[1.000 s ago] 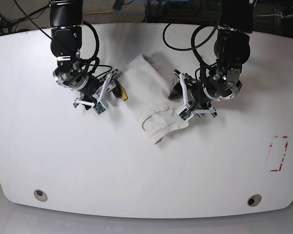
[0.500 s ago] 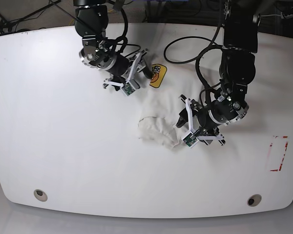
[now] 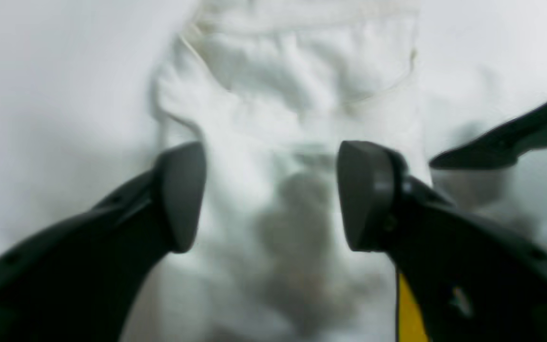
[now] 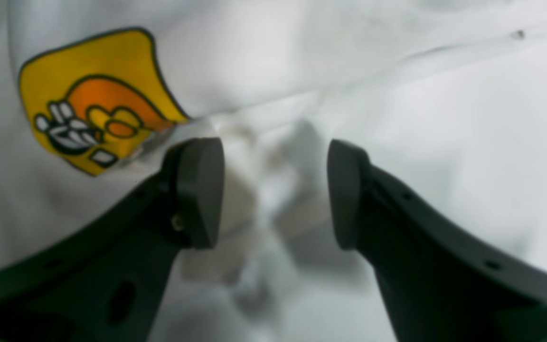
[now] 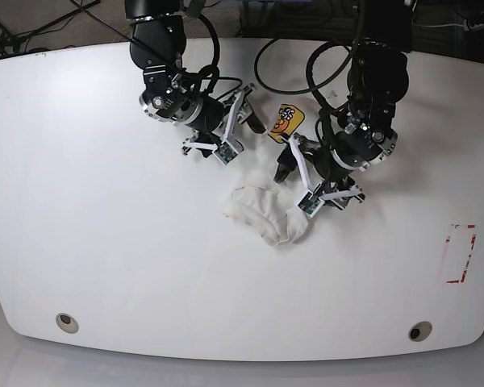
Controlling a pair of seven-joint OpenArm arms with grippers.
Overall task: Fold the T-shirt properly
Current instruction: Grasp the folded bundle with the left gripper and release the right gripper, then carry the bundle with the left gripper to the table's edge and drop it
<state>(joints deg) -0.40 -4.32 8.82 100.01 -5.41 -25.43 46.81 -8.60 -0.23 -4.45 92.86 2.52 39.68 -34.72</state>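
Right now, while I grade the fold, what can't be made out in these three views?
- T-shirt, base view: white on the white table; the arms cover its upper part, so its outline and fold are unclear.
- Printed graphic, right wrist view: partly tucked under a fold; no lettering shows.
- Left gripper, left wrist view: blurred cloth; contact unclear.
- Right gripper: grip on cloth undecidable.

The T-shirt point(image 5: 268, 211) is white and soft, lying bunched and creased near the middle of the white table point(image 5: 105, 242), toward its far edge. Its rumpled lower end forms a rounded lump nearer the table's front. At the far end of the cloth a yellow-and-orange print with black outline point(image 5: 286, 122) faces up. The collar point(image 3: 302, 85) shows as a curved seam.
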